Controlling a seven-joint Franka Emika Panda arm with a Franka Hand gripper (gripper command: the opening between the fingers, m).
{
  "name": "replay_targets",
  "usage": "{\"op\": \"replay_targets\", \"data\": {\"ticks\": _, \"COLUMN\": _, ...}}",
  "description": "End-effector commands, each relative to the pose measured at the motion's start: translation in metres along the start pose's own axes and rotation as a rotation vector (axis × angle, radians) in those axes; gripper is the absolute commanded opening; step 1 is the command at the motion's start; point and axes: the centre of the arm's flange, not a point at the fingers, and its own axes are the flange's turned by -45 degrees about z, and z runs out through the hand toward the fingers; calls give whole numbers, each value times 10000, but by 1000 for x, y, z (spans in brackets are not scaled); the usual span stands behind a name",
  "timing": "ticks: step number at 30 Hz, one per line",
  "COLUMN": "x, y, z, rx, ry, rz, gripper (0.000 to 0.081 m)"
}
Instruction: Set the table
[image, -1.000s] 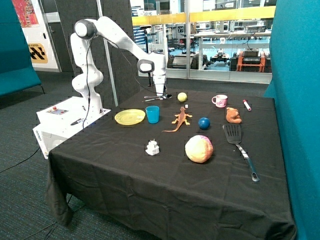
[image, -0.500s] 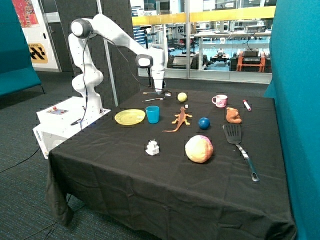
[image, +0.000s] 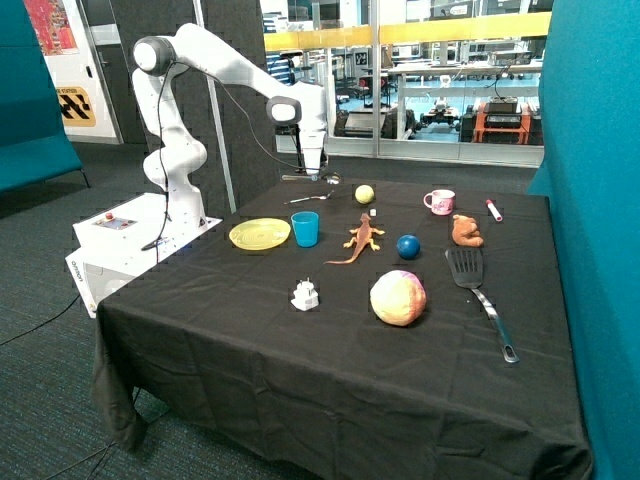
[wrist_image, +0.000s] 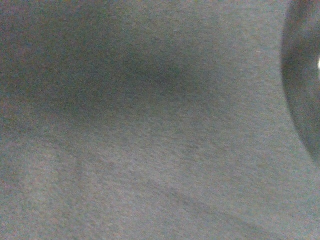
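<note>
The white Franka arm (image: 215, 60) rises from its white base box (image: 130, 240), bends at a high elbow and reaches out to the far edge of the large black-draped surface (image: 250, 340), its wrist pointing straight down. The claw (image: 313, 177) hangs well above the cloth, pinching a silver metal spoon (image: 310, 178) that lies level across its tip; a second silver utensil (image: 307, 199) rests on the cloth below. Nearer the camera than the claw stand a blue plastic cup (image: 305, 228) and, touching or nearly touching it, a round yellow plate (image: 259, 234). Beyond the cup from the plate lie an orange toy lizard (image: 360, 238), a yellow ball (image: 364, 194), a dark blue ball (image: 407, 246), a pink-patterned white mug (image: 439, 202), a brown stuffed toy (image: 466, 230), a black spatula with a metal handle (image: 478, 295), a large pink-and-yellow ball (image: 398, 297) and a small white object (image: 305, 294). The wrist view gives only dark cloth (wrist_image: 140, 125) filling the picture, with a curved, blurred dark shape at one edge that cannot be identified. No writing is legible.
</note>
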Motion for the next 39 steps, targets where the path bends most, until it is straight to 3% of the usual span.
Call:
{"op": "replay_targets", "data": {"ticks": 1, "x": -10, "y": 22, "z": -29, "rx": -1, "ry": -2, "rz": 367, "gripper": 0}}
{"op": "replay_targets", "data": {"ticks": 16, "x": -37, "y": 76, "z": -57, "rx": -2, "ry": -2, "rz": 1300, "gripper": 0}}
{"op": "replay_targets", "data": {"ticks": 39, "x": -94, "y": 145, "z": -65, "rx": -2, "ry": -2, "rz": 2624, "gripper": 0}}
